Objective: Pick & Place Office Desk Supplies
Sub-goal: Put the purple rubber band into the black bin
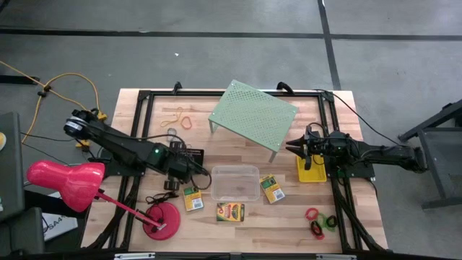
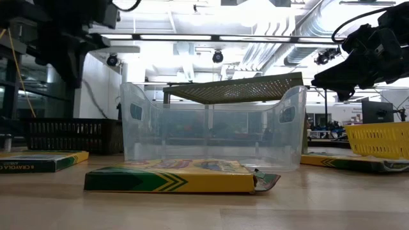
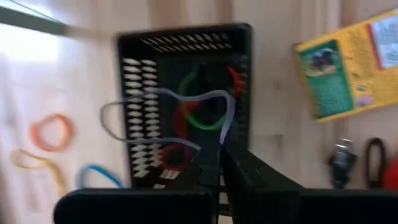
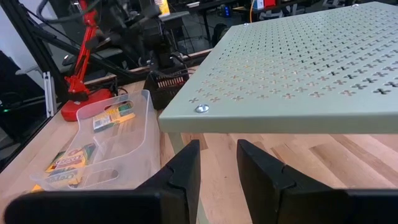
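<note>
Rubber band, thin pale blue [image 3: 165,102], dangles from the left gripper [image 3: 219,149], whose fingers are clamped together on it above the small black mesh tray [image 3: 239,74]. Placing seems in hand; next, release inside the tray's rim. Right gripper [image 1: 292,149] waits, fingers apart, beside the green perforated shelf [image 1: 253,115].

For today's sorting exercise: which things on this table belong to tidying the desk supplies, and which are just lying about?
Job: crayon boxes, rubber bands, little rings, black mesh tray, clear tub, yellow basket.
Lying about: pink desk lamp, green perforated shelf.
</note>
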Action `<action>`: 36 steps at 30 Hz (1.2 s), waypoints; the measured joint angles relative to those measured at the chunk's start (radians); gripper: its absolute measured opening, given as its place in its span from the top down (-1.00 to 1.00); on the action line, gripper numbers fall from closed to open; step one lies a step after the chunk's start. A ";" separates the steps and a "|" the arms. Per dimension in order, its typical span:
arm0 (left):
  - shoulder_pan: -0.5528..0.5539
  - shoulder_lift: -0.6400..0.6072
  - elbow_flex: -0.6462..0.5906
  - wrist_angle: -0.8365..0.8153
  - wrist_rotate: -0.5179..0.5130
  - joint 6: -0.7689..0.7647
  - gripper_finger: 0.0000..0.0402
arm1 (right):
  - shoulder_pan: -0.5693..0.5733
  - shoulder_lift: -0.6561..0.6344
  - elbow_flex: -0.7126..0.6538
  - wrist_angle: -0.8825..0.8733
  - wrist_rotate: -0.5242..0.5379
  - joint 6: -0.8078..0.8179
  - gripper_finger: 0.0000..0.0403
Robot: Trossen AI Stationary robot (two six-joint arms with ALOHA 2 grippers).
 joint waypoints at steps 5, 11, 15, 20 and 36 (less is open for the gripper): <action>0.000 0.034 0.000 0.004 0.050 -0.019 0.99 | 0.000 0.000 0.000 0.000 0.000 0.000 0.54; -0.001 0.042 0.000 0.002 0.046 -0.011 0.99 | 0.000 0.000 0.000 0.001 0.000 0.000 0.54; 0.001 0.043 0.000 0.003 -0.011 0.061 0.99 | 0.000 0.000 0.000 0.002 0.000 0.000 0.54; 0.026 0.043 -0.002 0.004 -0.053 0.085 0.99 | 0.000 0.000 0.000 0.002 0.000 0.000 0.54; 0.155 0.217 -0.019 -0.009 -0.049 0.132 0.99 | 0.000 0.000 0.000 0.003 0.000 0.000 0.54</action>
